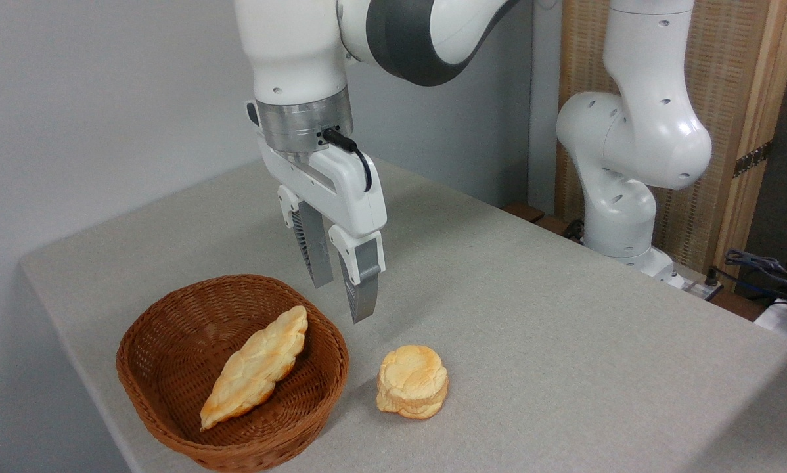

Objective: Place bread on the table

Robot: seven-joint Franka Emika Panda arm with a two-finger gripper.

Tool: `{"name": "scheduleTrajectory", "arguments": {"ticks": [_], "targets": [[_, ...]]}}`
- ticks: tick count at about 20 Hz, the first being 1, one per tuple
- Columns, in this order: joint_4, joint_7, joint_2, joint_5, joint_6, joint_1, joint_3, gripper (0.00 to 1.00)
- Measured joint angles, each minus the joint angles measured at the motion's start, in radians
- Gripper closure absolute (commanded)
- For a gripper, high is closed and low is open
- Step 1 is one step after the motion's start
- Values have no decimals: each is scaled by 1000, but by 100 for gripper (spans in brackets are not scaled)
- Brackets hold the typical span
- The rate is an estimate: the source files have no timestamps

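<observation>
The long, leaf-shaped golden-yellow braided bread (255, 366) lies slanted in the brown wicker basket (170, 407) at the near left of the grey-beige fabric-like table (531, 315). The white two-finger gripper (342, 301) hangs just beyond the basket's far right rim, its jaws parted and holding nothing. The loaf looks light and stiff, its scalloped crust probably slippery; pinching across its narrow middle seems safest.

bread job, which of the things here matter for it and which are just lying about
Matter:
loaf, lying in the basket
table
end effector, open, empty, above the basket's right rim

Lying about:
bun on the table
cables, far right
</observation>
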Motion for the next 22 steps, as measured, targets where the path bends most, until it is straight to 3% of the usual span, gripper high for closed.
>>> {"name": "scheduleTrajectory", "arguments": {"ticks": [18, 22], "targets": [[0, -1, 1, 0, 0, 0, 0, 0], [0, -75, 7, -31, 0, 0, 0, 0]]}}
